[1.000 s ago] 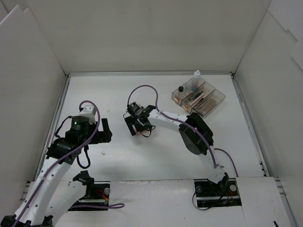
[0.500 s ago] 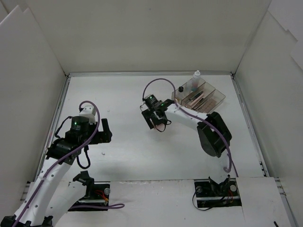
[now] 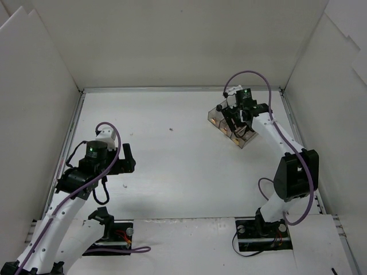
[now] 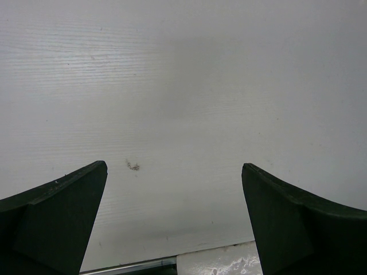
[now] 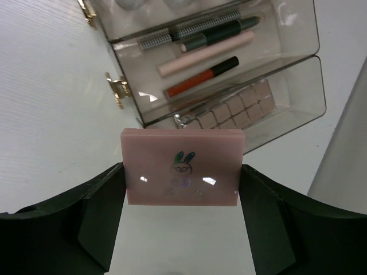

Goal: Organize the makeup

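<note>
Right tool (image 5: 182,184) | grips pink compact (image 5: 182,166) | tray (image 5: 298,80): far compartment cut off

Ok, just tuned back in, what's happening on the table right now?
The right gripper holds the pink square compact between its fingers, right by the clear tray at the far right of the table. One tray compartment already holds thin pencils and a peach stick, and the eyeshadow palette lies in the compartment next to it. The left gripper is open over bare table, holding nothing.
</note>
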### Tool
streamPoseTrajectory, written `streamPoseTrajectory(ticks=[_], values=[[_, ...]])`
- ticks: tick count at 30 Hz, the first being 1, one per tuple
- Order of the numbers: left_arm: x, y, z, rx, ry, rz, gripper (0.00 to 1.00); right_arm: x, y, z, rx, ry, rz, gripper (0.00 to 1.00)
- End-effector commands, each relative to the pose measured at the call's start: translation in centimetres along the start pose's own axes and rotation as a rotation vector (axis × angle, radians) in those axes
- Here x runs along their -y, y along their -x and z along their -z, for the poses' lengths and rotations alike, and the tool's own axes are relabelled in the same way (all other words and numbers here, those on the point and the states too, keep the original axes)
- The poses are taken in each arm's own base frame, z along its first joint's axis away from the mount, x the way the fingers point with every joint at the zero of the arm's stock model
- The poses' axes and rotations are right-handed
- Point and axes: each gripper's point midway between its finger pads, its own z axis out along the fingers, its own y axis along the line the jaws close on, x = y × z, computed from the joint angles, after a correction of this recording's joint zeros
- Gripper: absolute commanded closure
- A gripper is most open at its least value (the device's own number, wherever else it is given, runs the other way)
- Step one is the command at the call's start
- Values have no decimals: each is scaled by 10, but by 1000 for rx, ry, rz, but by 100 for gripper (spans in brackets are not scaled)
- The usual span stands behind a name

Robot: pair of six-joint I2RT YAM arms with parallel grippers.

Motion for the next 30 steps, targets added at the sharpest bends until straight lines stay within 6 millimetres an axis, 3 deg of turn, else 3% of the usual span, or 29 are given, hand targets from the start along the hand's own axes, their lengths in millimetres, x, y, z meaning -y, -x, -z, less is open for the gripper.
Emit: streamPoseTrajectory(ticks=[1,2,8,18,20,22,30], values=[[3,19,3,66,-8,-6,1,27,-4,-4,-7,-14,67,82],[2,20,3,67,-5,-6,0,42,-10,-9,-18,-29,37,81],[2,19,3,67,-3,-5,0,67,-15,-27,-23,-41,3,77],[0,19,2,62,11,0,1,75,-18,-57,-44,-57,0,68],[-1,19,2,61,13,0,0,76,-19,-60,-50,-60,2,57],[-1,18,2,60,15,0,1,76,-20,-62,-56,-65,-4,39],[0,19,3,66,10,3,1,80,-17,-53,-31,-95,-38,24]])
